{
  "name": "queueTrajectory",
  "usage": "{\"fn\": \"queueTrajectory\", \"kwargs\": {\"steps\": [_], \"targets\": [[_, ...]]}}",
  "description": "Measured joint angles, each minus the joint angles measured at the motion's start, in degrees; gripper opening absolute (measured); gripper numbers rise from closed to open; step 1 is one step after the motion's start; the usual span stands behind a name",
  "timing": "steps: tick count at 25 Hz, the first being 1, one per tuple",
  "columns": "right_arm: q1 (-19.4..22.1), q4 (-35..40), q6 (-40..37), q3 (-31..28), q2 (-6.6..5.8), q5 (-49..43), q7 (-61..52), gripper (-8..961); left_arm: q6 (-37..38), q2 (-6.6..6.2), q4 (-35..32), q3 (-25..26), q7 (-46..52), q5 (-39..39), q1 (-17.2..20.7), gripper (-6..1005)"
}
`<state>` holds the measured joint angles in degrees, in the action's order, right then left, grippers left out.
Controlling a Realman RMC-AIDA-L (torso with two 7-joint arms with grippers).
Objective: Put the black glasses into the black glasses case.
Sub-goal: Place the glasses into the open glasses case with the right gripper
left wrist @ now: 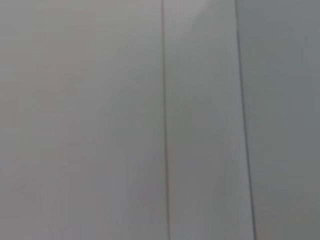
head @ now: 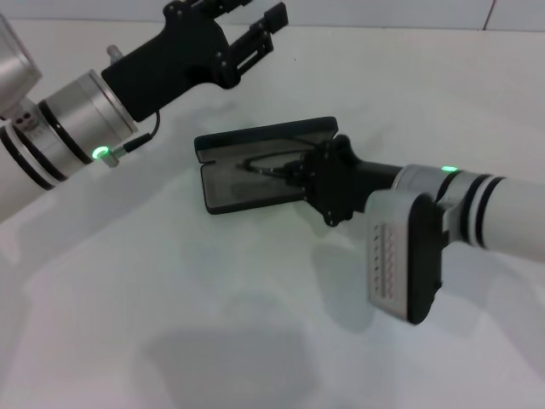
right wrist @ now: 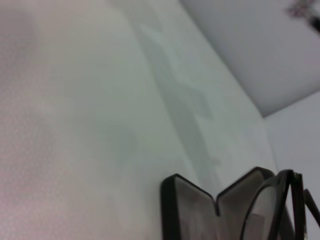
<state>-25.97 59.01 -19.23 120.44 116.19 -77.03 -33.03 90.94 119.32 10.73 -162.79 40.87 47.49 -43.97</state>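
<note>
While the black glasses case (head: 255, 166) is lying open on the white tabletop (head: 170, 324), with its lid raised at the far side and its grey-lined tray facing up, the black glasses (head: 274, 164) are being held over that tray. The right pincer (head: 294, 173) is positioned at the case's right end, clenched on the glasses; whether the frame is touching the lining cannot be told. In the right wrist view, the case (right wrist: 200, 210) and one lens rim of the glasses (right wrist: 270, 205) are being shown close together. The left pincer (head: 255, 38) is being held released, fingers spread, above the tabletop beyond the case, well apart from it.
</note>
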Motion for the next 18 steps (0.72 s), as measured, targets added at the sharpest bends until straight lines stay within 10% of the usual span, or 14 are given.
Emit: {"fn": "queueTrajectory", "kwargs": {"steps": [18], "targets": [[-4.2,-1.7,8.4,5.9,0.00,0.8,-1.8,113,-0.1,0.13,-0.2,-0.2,0.8,2.5,0.3,517]]}}
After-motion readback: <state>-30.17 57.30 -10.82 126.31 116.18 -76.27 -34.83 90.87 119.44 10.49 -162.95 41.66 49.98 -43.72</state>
